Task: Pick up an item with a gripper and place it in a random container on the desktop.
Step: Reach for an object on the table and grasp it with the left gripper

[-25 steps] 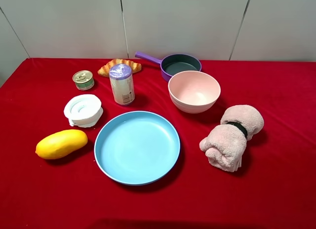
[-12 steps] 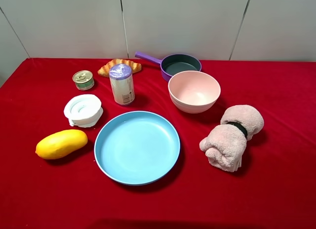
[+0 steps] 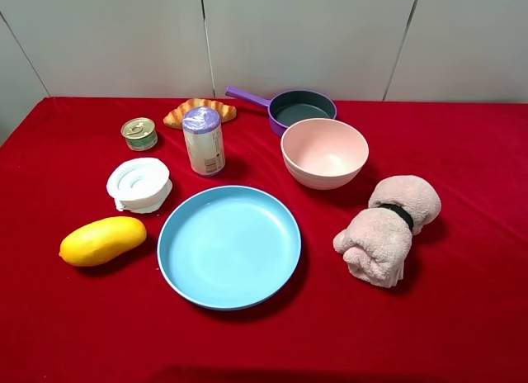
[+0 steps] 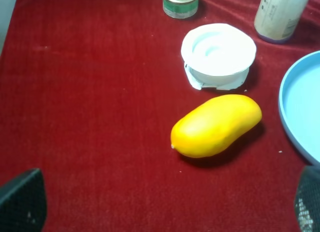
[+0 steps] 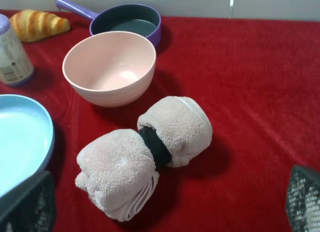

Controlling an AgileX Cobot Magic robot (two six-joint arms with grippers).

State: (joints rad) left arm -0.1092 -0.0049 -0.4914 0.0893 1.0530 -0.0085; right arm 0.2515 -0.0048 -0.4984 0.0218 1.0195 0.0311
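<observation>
Pickup is not yet begun: the croissant (image 3: 200,111) lies at the back of the table (image 3: 462,317), behind the bottle (image 3: 204,141). The left gripper (image 4: 165,202) and right gripper (image 5: 166,202) hang spread wide and empty. Next, one probably has to reach past the bottle.

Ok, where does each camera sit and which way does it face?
Exterior high: mounted high, looking down across the red table toward the wall; no arm visible.
Left wrist: on the left arm, facing the mango; left gripper tips at the edges.
Right wrist: on the right arm, facing the towel roll; right gripper tips at the edges.
Shared: the blue plate appears in all three.
</observation>
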